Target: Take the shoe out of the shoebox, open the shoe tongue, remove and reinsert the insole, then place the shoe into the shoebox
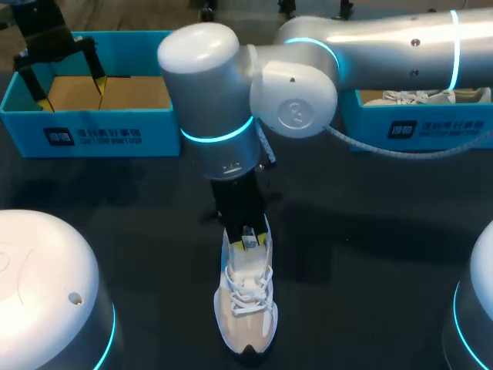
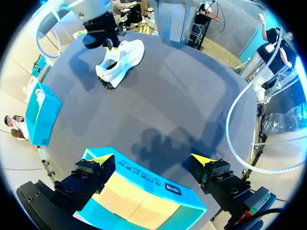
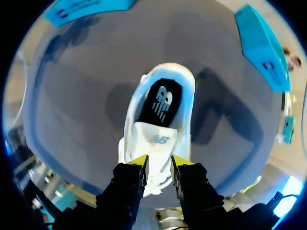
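Observation:
A white and beige shoe [image 1: 246, 304] lies on the dark table, toe toward the front edge. My right arm reaches in past the middle, and its gripper [image 1: 248, 240] stands over the shoe's opening, shut on the white tongue [image 3: 156, 140]. The black insole [image 3: 160, 103] shows inside the shoe [image 3: 158, 124], ahead of the right gripper [image 3: 159, 162]. My left gripper [image 1: 73, 92] hangs open above the empty blue shoebox [image 1: 92, 135] at the back left. In the left wrist view that shoebox [image 2: 158, 189] lies under the open left gripper [image 2: 153, 160], with the shoe [image 2: 120, 60] far ahead.
A second blue shoebox [image 1: 420, 127] with a white shoe inside stands at the back right, behind my right arm. It also shows beside the table edge [image 2: 41, 115] in the left wrist view. Dark tabletop [image 1: 370, 223] lies bare around the shoe.

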You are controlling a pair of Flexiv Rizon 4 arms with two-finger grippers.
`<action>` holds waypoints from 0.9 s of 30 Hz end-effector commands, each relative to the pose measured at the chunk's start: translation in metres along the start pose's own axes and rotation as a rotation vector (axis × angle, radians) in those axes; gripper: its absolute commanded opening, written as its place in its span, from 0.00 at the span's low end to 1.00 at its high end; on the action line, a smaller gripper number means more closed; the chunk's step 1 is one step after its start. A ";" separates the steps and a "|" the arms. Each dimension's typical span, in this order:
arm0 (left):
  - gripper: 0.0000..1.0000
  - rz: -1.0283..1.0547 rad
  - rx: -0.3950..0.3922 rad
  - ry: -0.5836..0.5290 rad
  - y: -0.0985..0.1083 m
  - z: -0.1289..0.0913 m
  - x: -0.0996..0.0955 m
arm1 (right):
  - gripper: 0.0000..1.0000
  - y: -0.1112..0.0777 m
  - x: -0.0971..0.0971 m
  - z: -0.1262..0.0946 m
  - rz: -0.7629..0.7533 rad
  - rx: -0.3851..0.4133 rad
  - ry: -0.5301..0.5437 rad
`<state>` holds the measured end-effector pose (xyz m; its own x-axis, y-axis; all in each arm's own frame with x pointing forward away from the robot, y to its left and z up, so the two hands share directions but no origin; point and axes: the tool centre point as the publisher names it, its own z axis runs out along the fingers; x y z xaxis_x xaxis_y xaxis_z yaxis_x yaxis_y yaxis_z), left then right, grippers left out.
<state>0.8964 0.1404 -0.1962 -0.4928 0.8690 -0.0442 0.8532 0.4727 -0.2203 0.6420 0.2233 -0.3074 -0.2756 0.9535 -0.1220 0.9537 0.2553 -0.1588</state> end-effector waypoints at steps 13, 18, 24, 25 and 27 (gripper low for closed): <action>1.00 0.001 0.001 0.003 0.001 0.000 0.000 | 1.00 0.017 -0.020 -0.062 -0.785 -0.109 -0.110; 1.00 0.001 0.001 0.003 0.001 0.000 0.000 | 1.00 0.036 -0.025 -0.068 -1.084 -0.150 -0.168; 1.00 0.001 0.001 0.003 0.001 0.000 0.000 | 1.00 0.036 -0.025 -0.068 -1.084 -0.150 -0.168; 1.00 0.001 0.001 0.003 0.001 0.000 0.000 | 1.00 0.036 -0.025 -0.068 -1.084 -0.150 -0.168; 1.00 0.001 0.001 0.003 0.001 0.000 0.000 | 1.00 0.052 -0.021 -0.054 -1.100 -0.145 -0.152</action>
<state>0.8964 0.1404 -0.1962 -0.4929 0.8690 -0.0442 0.8532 0.4727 -0.2204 0.6977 0.2210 -0.2449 -0.9223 0.3663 -0.1229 0.3814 0.9139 -0.1386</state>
